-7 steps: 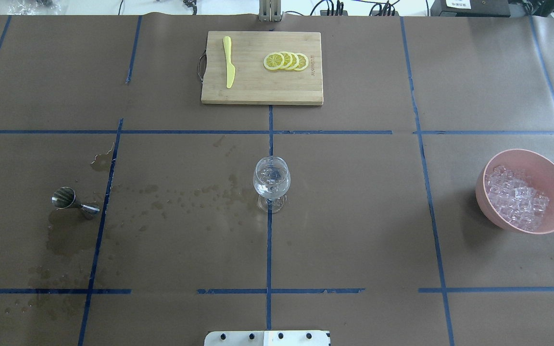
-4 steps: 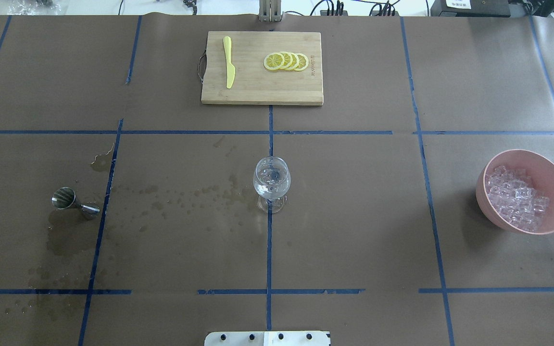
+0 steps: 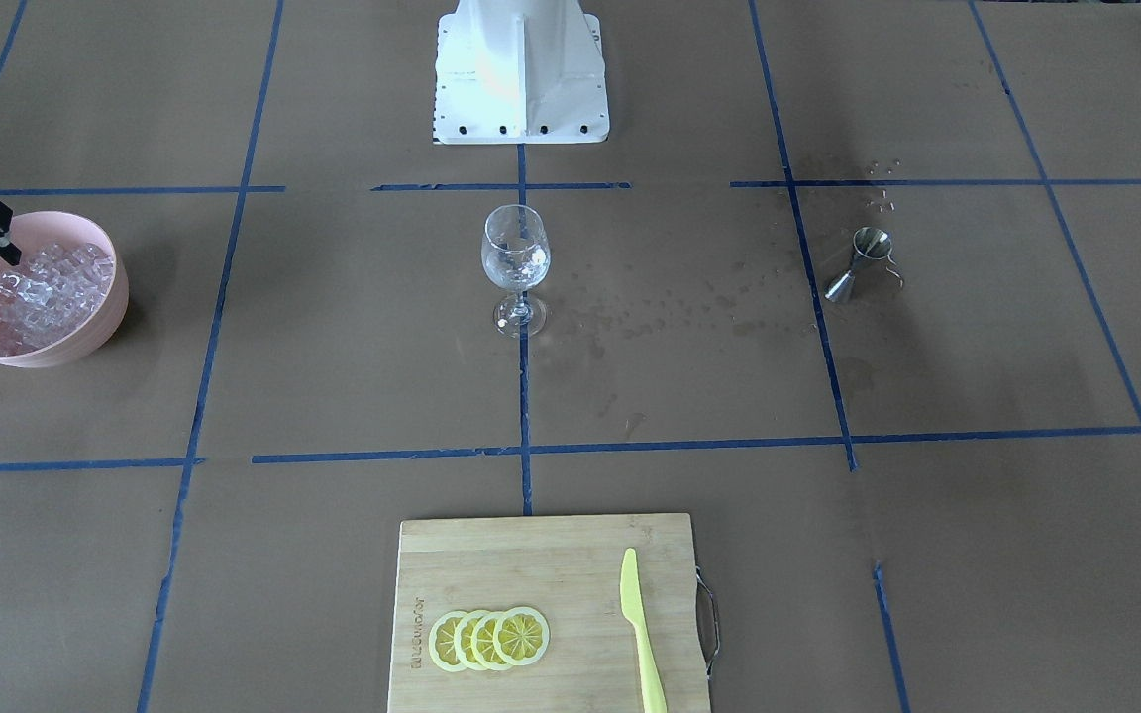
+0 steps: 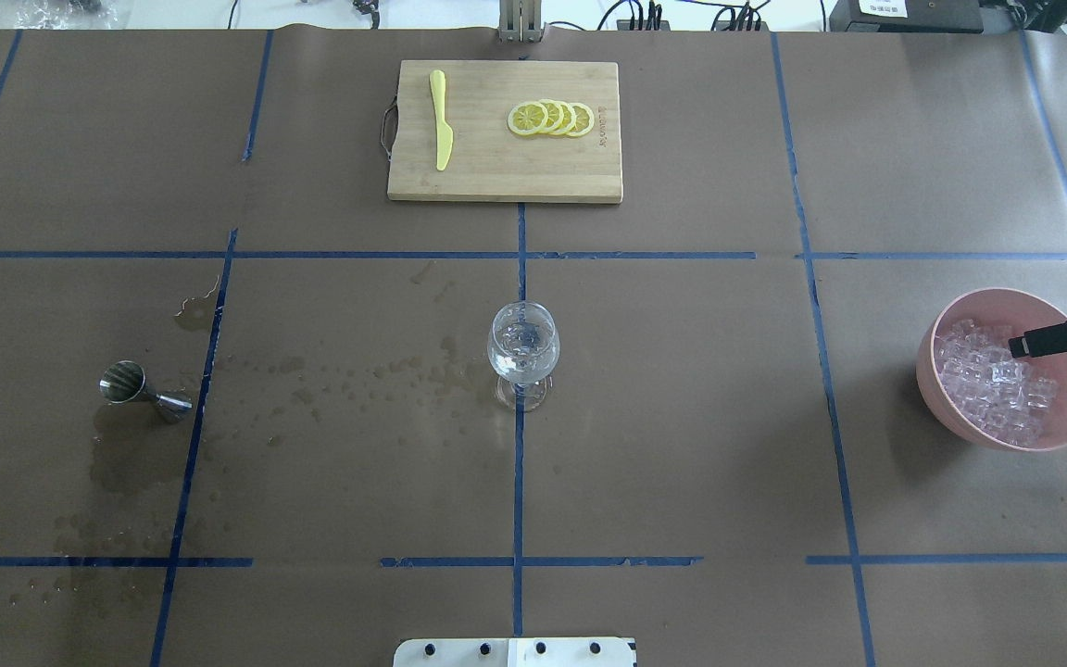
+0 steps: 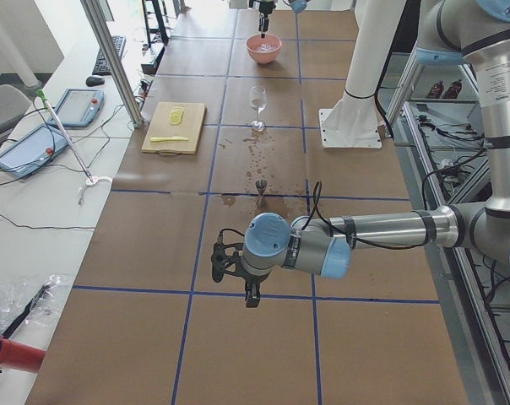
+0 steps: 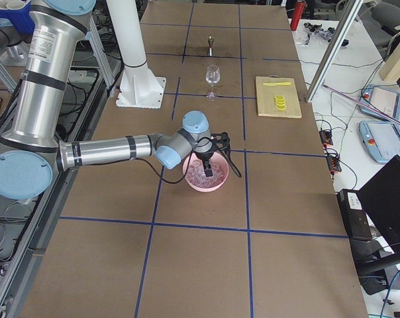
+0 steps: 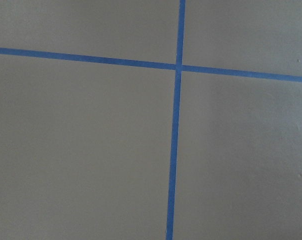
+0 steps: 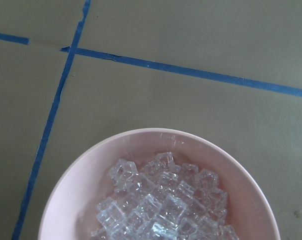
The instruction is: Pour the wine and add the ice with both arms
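The left hand (image 5: pixel 236 272) appears only in the left side view. It hangs high over bare tabletop (image 5: pixel 154 245), well apart from the task items. Whether its fingers are apart or together cannot be told. Its wrist camera records only brown covering and a crossing of blue tape (image 7: pixel 178 67).

Mid-table, the wine glass (image 4: pixel 522 347) stands upright on the centre tape line. A steel jigger (image 4: pixel 140 387) stands toward the robot's left, with wet spots (image 4: pixel 357 380) scattered between it and the glass.

Toward the robot's right, the ice (image 4: pixel 992 389) is heaped in a pink bowl (image 4: pixel 928 384). The right hand (image 6: pixel 210 165) points down over the heap. The overhead view catches only a black finger coming in from the edge, while the right side view shows the whole arm reaching across. The spacing of the fingers cannot be told. The right wrist camera shows the cubes and the bowl's rim.

At the far edge, a wooden cutting board (image 4: pixel 504 176) carries a yellow knife (image 4: pixel 441 120) and overlapping lemon slices (image 4: pixel 552 119).
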